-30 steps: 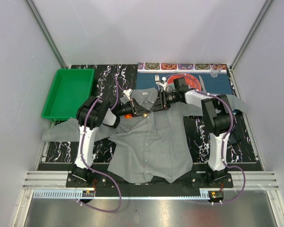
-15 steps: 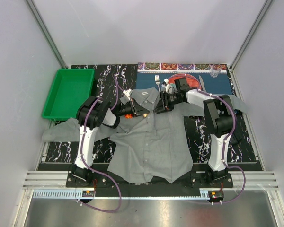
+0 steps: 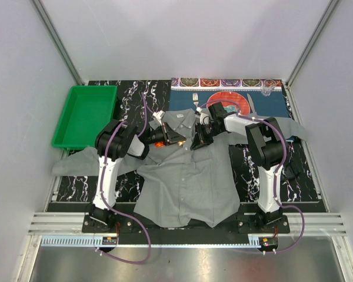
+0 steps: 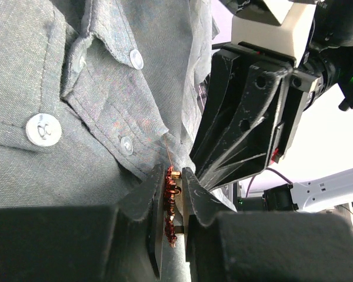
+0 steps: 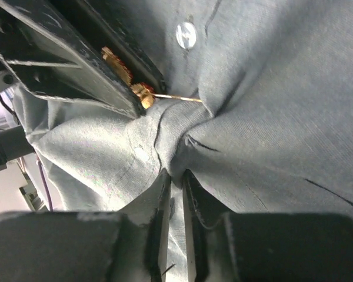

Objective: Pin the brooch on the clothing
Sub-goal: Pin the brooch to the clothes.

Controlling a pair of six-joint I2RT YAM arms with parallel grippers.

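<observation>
The grey shirt (image 3: 185,176) lies spread over the table, collar at the far end. My left gripper (image 4: 175,176) is shut on the brooch (image 4: 171,202), a reddish-gold piece whose thin pin points up at the fabric by a small button (image 4: 126,144). From the right wrist view the brooch (image 5: 142,91) shows in the left jaws, its pin tip touching a raised fold of the shirt (image 5: 265,141). My right gripper (image 5: 176,176) is shut on that pinched fold. In the top view both grippers meet near the collar, left gripper (image 3: 175,138) facing right gripper (image 3: 197,140).
A green tray (image 3: 82,114) stands at the far left. Behind the shirt lies a blue patterned placemat (image 3: 270,103) with a red plate (image 3: 232,98), a fork (image 3: 195,98) and a knife (image 3: 250,104). Grey walls close in both sides.
My right gripper has come down toward the shirt and closed on a fold of fabric near the collar. The left gripper has kept still with the brooch.
</observation>
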